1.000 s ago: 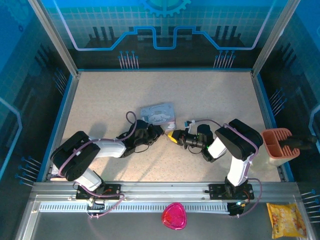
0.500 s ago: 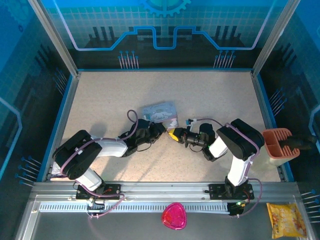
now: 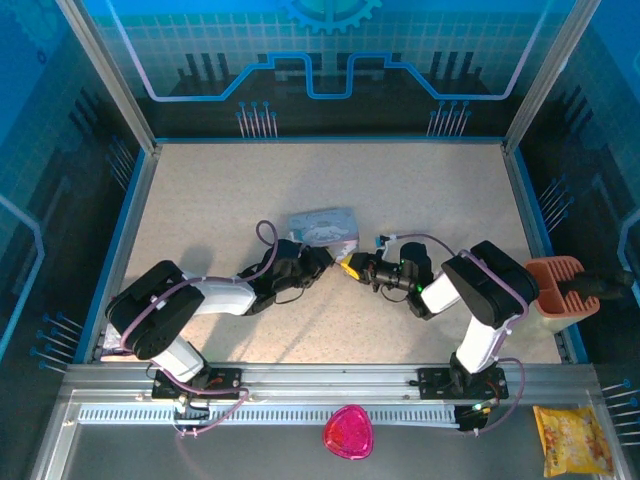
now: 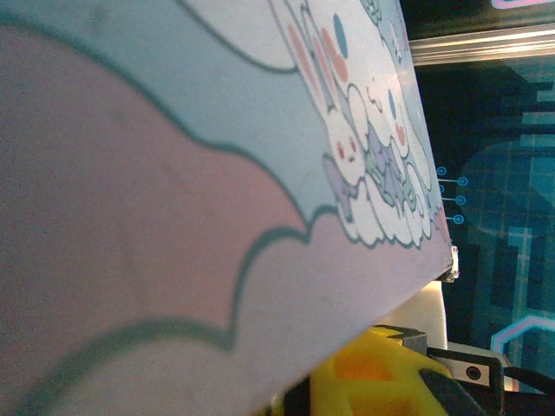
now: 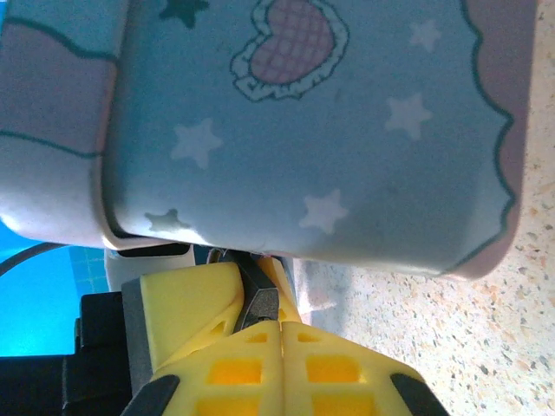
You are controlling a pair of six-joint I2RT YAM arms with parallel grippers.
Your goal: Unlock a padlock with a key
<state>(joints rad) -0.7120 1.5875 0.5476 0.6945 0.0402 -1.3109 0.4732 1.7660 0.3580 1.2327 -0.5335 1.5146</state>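
Observation:
In the right wrist view, the small dark padlock [image 5: 260, 299] is pinched between the two yellow fingers of my left gripper [image 5: 251, 279], just under the edge of the pastel cartoon tin [image 5: 303, 130]. My right gripper [image 5: 282, 328] is shut, its yellow fingers pressed together with their tips against the padlock's near end. The key is hidden. From above, the left gripper [image 3: 322, 262] and right gripper [image 3: 349, 268] meet tip to tip just in front of the tin [image 3: 322, 226]. The tin [image 4: 173, 173] looms close in the left wrist view, with a yellow finger [image 4: 381, 373] below it.
The speckled table [image 3: 220, 200] has blue side walls. An orange-brown holder [image 3: 555, 285] sits at the right edge beside the right arm. In front of the rail lie a pink thing [image 3: 346, 432] and a yellow packet [image 3: 572, 438].
The right arm's elbow has swung a little to the right and its gripper has edged up toward the tin. The left gripper has crept slightly toward it. Both jaws stay as they were.

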